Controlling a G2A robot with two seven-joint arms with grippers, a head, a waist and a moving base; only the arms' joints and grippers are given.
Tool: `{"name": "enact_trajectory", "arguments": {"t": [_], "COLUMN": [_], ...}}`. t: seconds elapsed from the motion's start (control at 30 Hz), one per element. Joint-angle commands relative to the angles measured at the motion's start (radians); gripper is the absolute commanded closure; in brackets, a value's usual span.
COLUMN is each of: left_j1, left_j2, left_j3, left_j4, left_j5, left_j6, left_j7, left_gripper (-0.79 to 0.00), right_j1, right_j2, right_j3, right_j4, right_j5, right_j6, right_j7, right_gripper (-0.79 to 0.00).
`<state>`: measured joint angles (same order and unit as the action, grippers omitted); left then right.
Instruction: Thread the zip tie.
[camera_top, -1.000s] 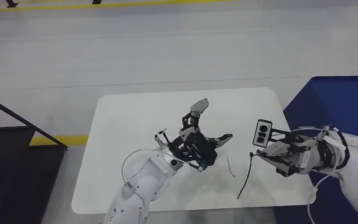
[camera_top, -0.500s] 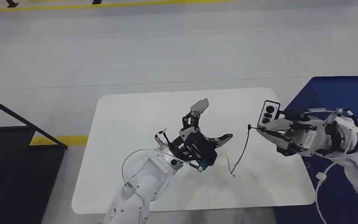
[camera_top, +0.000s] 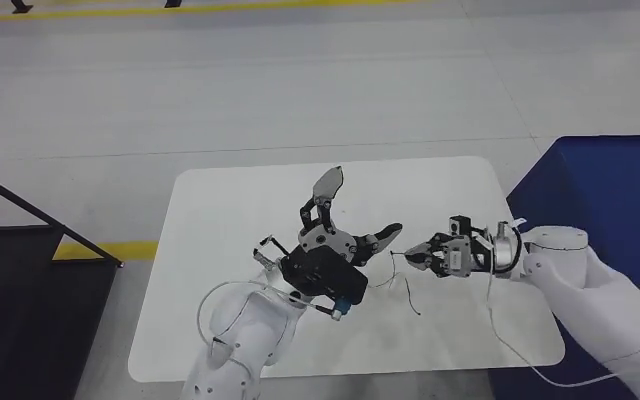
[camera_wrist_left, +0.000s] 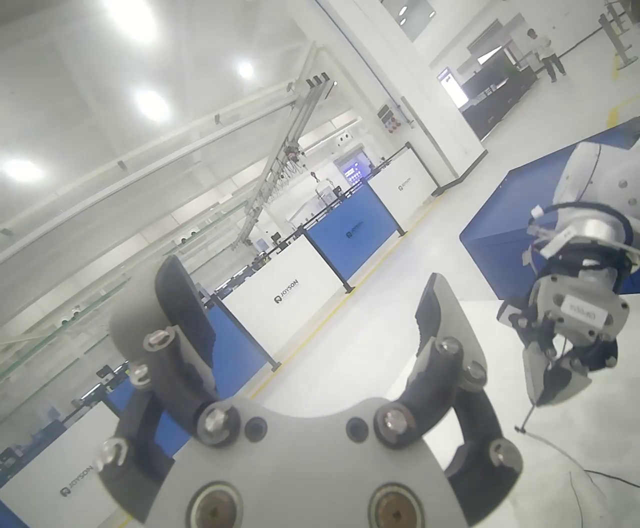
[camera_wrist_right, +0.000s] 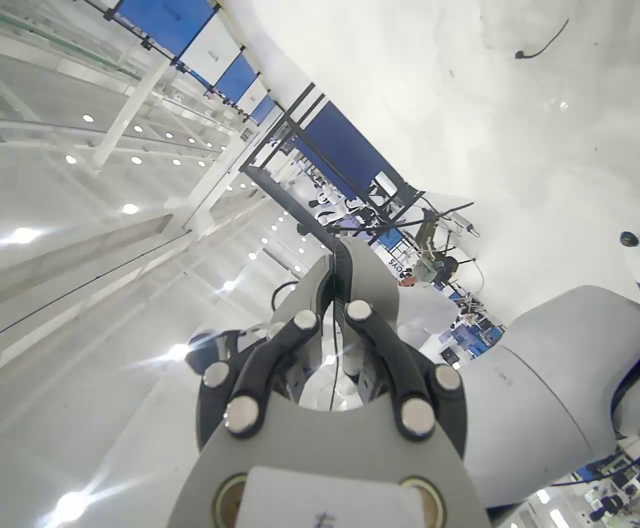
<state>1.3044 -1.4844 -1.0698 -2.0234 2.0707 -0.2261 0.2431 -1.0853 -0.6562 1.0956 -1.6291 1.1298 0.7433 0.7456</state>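
White table (camera_top: 230, 260): rounded corners, both arms working over its middle. A blue box (camera_top: 590, 180) stands off its right edge.

Left gripper (camera_top: 360, 205) (camera_wrist_left: 302, 275): raised over table centre and tilted up and to the right. Jaws spread wide with nothing between the pads. One finger (camera_top: 328, 180) points to the far side, the other (camera_top: 385, 235) points right, toward the other arm.

Right gripper (camera_top: 412, 260) (camera_wrist_right: 337, 250) (camera_wrist_left: 542, 400): just right of the left gripper and apart from it, tips pointing left. Jaws pinched narrow on the zip tie (camera_wrist_right: 332, 320) (camera_wrist_left: 529, 415).

The zip tie is a thin black strip clamped between the right fingers. In the left wrist view a short end hangs below the fingertips and ends in a small head; whether the head touches the table cannot be told.

Loose black strand (camera_top: 411, 298) (camera_wrist_right: 545, 40): curved, lying flat on the table on the near side of the right gripper's tips. No gripper touches it.
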Motion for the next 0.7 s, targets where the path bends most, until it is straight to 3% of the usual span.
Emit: {"name": "enact_trajectory", "arguments": {"t": [0.0,0.27,0.3,0.33,0.37,0.4,0.43,0.47,0.6,0.67], "left_j1": [0.0,0.0,0.0,0.0,0.0,0.0,0.0,0.0,0.0,0.0], "left_j2": [0.0,0.0,0.0,0.0,0.0,0.0,0.0,0.0,0.0,0.0], "left_j3": [0.0,0.0,0.0,0.0,0.0,0.0,0.0,0.0,0.0,0.0], "left_j4": [0.0,0.0,0.0,0.0,0.0,0.0,0.0,0.0,0.0,0.0], "left_j5": [0.0,0.0,0.0,0.0,0.0,0.0,0.0,0.0,0.0,0.0], "left_j6": [0.0,0.0,0.0,0.0,0.0,0.0,0.0,0.0,0.0,0.0], "left_j7": [0.0,0.0,0.0,0.0,0.0,0.0,0.0,0.0,0.0,0.0], "left_gripper": [-0.785,-0.785,-0.785,-0.785,-0.785,-0.785,-0.785,-0.785,-0.785,-0.785], "right_j1": [0.053,0.175,0.183,0.19,0.196,0.2,0.207,0.212,0.208,0.203], "right_j2": [-0.026,-0.102,-0.107,-0.111,-0.115,-0.119,-0.122,-0.124,-0.122,-0.115], "right_j3": [-0.073,-0.222,-0.229,-0.237,-0.24,-0.242,-0.243,-0.242,-0.212,-0.165], "right_j4": [0.03,0.166,0.179,0.189,0.199,0.214,0.221,0.223,0.218,0.201], "right_j5": [-0.009,0.002,0.001,-0.001,0.005,0.013,0.01,0.01,0.033,0.045], "right_j6": [-0.002,0.057,0.065,0.074,0.077,0.081,0.082,0.075,0.062,-0.022], "right_j7": [-0.047,-0.161,-0.166,-0.165,-0.156,-0.15,-0.148,-0.138,-0.07,-0.033], "right_gripper": [0.0,0.0,-0.077,-0.252,-0.336,-0.554,-0.69,-0.763,-0.785,-0.785]}}
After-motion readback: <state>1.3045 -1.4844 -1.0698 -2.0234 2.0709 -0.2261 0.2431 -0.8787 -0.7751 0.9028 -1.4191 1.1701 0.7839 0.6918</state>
